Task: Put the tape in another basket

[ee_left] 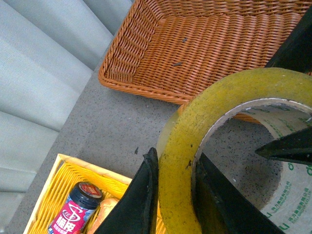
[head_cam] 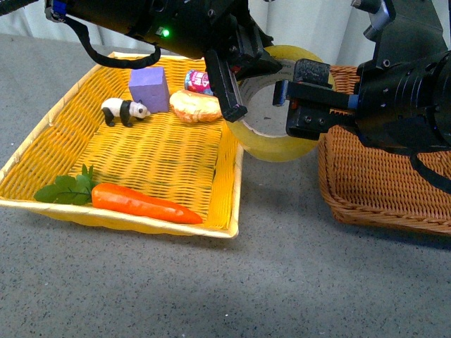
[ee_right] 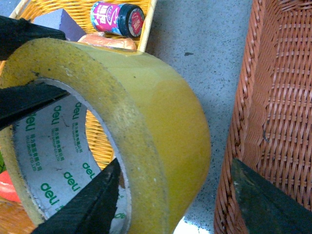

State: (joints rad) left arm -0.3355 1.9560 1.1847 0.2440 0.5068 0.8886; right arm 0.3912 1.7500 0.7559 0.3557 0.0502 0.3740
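You're mid-handover: the tape (head_cam: 278,144) hangs above the tabletop (head_cam: 282,282), between the yellow basket (head_cam: 225,211) and the brown basket (head_cam: 366,190). Your left gripper (ee_left: 177,155) is clamped on the roll's wall. Your right gripper (ee_right: 175,165) straddles the opposite wall, fingers apart. Next, I'd close the right, release the left, then carry the tape over the brown basket.

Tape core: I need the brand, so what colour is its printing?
Green on white tape core, clearest in right wrist view.

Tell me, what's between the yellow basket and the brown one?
The tape, held aloft by the left gripper, hangs there; under it only the grey table shows. The front view shows this best.
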